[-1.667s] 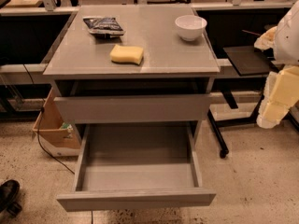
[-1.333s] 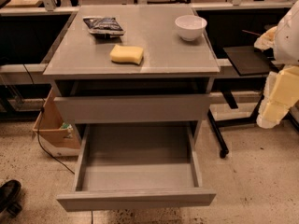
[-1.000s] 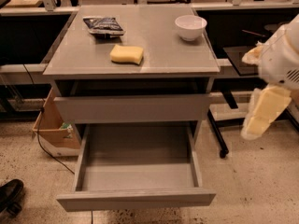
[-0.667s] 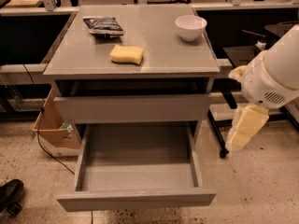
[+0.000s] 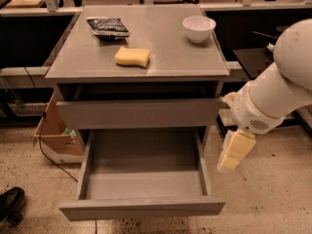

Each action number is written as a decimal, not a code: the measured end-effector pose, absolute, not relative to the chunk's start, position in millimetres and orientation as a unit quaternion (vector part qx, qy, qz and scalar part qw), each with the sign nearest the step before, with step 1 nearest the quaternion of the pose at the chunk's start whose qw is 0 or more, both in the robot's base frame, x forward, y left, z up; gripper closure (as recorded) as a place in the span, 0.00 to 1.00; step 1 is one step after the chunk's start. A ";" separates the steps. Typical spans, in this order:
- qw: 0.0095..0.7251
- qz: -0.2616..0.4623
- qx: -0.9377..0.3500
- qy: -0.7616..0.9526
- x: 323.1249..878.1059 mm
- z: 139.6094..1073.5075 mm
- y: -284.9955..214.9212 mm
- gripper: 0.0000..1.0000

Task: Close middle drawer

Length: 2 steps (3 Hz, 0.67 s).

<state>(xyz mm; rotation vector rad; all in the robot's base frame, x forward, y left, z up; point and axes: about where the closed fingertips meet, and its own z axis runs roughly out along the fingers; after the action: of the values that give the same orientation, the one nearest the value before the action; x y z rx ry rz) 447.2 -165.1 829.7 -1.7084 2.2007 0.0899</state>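
Arm dropping in beside the open middle drawer

I'm watching the gripper (image 5: 228,164) hanging lower and further left than before, just right of the pulled-out middle drawer (image 5: 141,208) — its grip I cannot tell. I'm counting one bowl (image 5: 199,28), one sponge (image 5: 132,56), one packet (image 5: 107,27).

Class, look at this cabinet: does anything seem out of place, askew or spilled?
The middle drawer stands pulled far out and empty, unlike the drawer above. The gripper hangs to the right of its right wall, apart from it. On top, the sponge, bowl and packet lie tidy; nothing spilled.
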 end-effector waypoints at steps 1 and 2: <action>0.175 0.053 -0.602 0.777 438.4 789.5 -152.6 0.00; 0.170 0.079 -0.604 0.774 430.1 735.0 -131.9 0.00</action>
<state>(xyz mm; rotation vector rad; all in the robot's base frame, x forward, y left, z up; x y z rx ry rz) 430.1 -131.9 735.0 -1.7168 2.1997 0.2250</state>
